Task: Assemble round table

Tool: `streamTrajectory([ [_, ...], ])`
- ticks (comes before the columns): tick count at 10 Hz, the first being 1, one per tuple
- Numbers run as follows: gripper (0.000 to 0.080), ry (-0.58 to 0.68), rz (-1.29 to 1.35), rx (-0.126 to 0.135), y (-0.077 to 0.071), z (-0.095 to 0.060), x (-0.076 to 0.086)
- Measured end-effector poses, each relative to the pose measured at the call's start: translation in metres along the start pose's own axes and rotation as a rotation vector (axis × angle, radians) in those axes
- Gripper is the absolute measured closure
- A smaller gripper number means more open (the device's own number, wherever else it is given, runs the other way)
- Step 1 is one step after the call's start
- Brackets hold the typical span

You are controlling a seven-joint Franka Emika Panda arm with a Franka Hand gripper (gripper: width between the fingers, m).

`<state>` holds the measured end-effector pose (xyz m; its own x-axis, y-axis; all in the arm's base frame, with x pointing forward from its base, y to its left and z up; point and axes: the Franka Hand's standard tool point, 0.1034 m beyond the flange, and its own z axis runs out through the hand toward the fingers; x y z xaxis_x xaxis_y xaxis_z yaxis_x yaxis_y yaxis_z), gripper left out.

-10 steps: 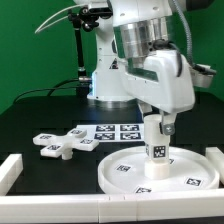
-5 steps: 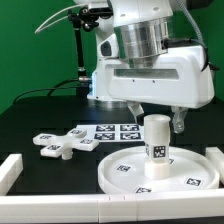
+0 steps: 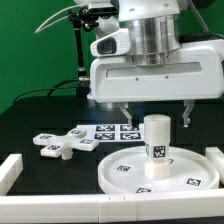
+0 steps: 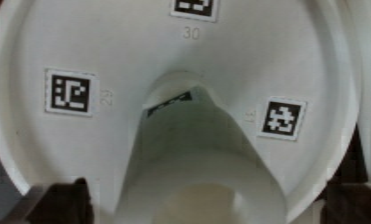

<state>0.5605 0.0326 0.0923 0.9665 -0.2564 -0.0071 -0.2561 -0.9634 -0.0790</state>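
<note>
The fingers [image 3: 125,110] are spread wide and hold nothing, hanging either side of the top of the leg [image 3: 155,145]. The leg stands upright in the middle of the round top [image 3: 120,172] on the desk [image 3: 40,115], straight below them. The foot piece [image 3: 58,146] lies well apart.

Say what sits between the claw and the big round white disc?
A short thick white plastic cylinder leg, upright on the disc below the claw, seen in the exterior view.
</note>
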Motion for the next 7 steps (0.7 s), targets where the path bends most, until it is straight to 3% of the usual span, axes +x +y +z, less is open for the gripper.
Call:
streamTrajectory([
  [5,0.0151,-0.001,-0.394,-0.005,0.0014,0.0008,-0.0002],
  [7,0.0151,-0.007,-0.62,-0.026,-0.0004,0.0018,-0.0015],
])
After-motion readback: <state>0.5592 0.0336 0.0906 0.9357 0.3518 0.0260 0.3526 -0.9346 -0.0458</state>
